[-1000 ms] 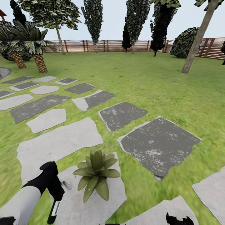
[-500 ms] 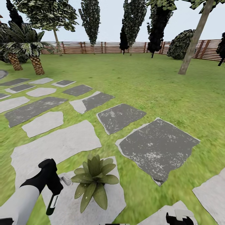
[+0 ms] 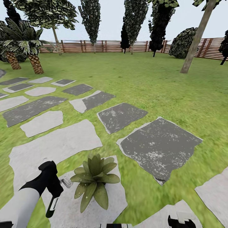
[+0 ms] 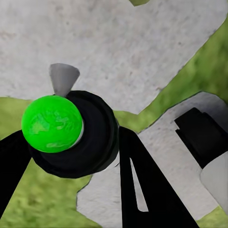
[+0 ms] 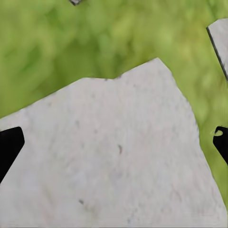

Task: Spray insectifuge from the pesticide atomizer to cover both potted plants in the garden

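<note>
- The pesticide atomizer [image 3: 54,198] is sitting in the left gripper [image 3: 53,193], down by the near-left side of the potted plant [image 3: 94,180]. In the head view a dark gripper finger hangs below the black wrist, pale slot showing, with the atomizer's pale nozzle [image 3: 66,182] poking toward the plant's leaves.
- In the left wrist view the atomizer [image 4: 71,133] is a round dark body with a bright green cap face, and the grey nozzle [image 4: 63,78] sticks out past it. A black finger [image 4: 142,185] runs along each side of the bottle, so the left fingers are closed around it and holding it.
- The potted plant is a low rosette of pointed green leaves, sitting on a pale stepping stone [image 3: 91,205]. I can't really make out the pot under the leaves. The nozzle tip is just beside the leaves, can't tell if it touches.
- The right gripper [image 5: 114,137] hangs over a pale stone [image 5: 114,166] with grass around it. Only the 2 black fingertips [image 5: 9,145] show at opposite edges of the right wrist view, so those fingers are spread wide with nothing between them.
- Beyond the plant: more grey stepping stones [image 3: 158,147], lawn [image 3: 152,79], and far behind it a brown slat fence [image 3: 104,46], with 2 palms [image 3: 22,47] away to the far left of the plant.
</note>
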`<state>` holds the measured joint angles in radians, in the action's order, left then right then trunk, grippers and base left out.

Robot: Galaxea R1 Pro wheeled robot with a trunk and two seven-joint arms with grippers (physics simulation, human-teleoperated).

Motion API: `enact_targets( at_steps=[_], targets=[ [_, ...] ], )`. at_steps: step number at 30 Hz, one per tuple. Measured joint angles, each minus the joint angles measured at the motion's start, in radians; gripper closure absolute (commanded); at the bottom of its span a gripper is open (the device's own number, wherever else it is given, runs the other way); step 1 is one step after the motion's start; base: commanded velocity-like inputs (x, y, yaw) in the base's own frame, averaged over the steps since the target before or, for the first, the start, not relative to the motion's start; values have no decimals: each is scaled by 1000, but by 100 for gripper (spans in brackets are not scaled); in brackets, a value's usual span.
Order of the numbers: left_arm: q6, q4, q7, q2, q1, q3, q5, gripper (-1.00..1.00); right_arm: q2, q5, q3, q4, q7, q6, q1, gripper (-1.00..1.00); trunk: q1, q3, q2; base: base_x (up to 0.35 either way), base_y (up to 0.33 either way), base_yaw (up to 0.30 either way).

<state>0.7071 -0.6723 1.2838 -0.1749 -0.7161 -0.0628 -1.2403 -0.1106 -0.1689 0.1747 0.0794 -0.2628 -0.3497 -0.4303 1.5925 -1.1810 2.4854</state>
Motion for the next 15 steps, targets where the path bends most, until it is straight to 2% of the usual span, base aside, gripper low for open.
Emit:
enact_targets(
  at_steps=[4,9,15],
  targets=[
    [0,6,-45,-10,3,-1,0,100,0,0,0,1,0,0,0,-100,9,-20,15,0,0,0],
    [1,16,-60,-21,8,-1,6,100,-2,-1,0,0,3,0,0,-100,11,-44,16,0,0,0],
    [1,6,-60,-14,24,-4,13,100,-5,-2,-1,0,5,0,0,-100,11,-44,16,0,0,0]
  ],
)
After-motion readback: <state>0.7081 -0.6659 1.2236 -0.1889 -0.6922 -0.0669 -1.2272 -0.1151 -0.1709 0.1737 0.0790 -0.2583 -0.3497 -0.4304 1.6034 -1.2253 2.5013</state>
